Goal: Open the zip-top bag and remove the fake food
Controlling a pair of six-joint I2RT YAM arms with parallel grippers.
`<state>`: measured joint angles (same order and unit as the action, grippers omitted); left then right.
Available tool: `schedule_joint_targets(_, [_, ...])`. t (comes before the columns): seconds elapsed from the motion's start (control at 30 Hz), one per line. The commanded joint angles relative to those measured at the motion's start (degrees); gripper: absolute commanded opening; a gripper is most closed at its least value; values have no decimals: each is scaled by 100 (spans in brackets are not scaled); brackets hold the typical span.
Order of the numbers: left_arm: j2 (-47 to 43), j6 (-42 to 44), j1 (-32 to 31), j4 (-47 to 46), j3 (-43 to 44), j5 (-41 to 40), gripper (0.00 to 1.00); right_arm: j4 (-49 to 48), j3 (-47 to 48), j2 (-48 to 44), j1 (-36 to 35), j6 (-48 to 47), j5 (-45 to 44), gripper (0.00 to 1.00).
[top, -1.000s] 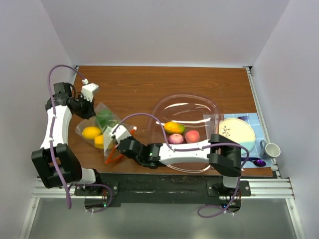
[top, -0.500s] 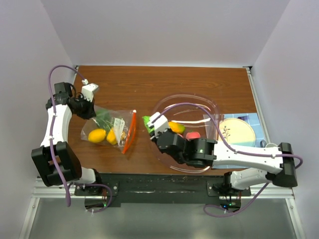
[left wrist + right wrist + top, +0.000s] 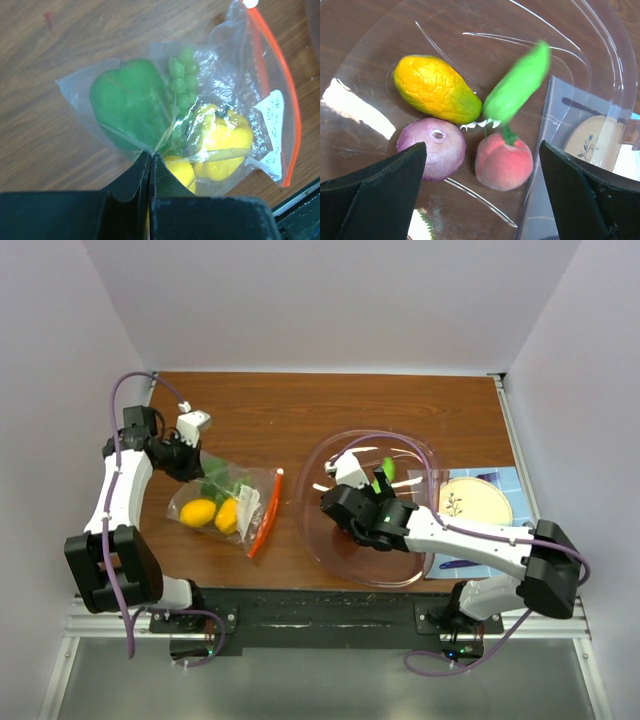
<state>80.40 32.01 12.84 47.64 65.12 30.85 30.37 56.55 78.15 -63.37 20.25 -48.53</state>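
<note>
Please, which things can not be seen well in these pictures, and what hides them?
- Right wrist view: the green piece below the right gripper is blurred. Its kind, and whether it lies in the bowl, are unclear.
- Top view: the right gripper and its arm cover the other fake food in the bowl.
- Left wrist view: the left gripper hides part of the lower yellow piece in the zip-top bag.

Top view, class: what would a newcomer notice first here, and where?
A blurred green toy vegetable shows over the clear bowl at right, under the open right gripper, beside mango, purple onion and peach. At left, the left gripper pinches the zip-top bag holding yellow and green fake food.
</note>
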Motion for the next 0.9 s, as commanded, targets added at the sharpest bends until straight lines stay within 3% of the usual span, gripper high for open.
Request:
schedule_joint_targets(0.0, [80, -107, -45, -245, -376, -175, 0, -705, 461, -115, -43, -170, 0, 99])
schedule_joint_targets(0.13, [457, -151, -36, -799, -623, -588, 0, -1533, 829, 50, -411, -942, 546, 98])
schedule_joint_targets(0.33, [1091, -125, -36, -1265, -624, -1125, 0, -1867, 1735, 1245, -1044, -1559, 721, 99])
schedule_joint_targets(0.57, [1434, -2, -45, -1529, -738, -1556, 0, -2535, 2052, 2309, -1081, -1612, 1443, 99])
schedule_joint_targets(0.87, [1268, 95, -124, -1486, -852, -1547, 0, -2633, 3036, 3521, -1028, -1963, 1803, 99])
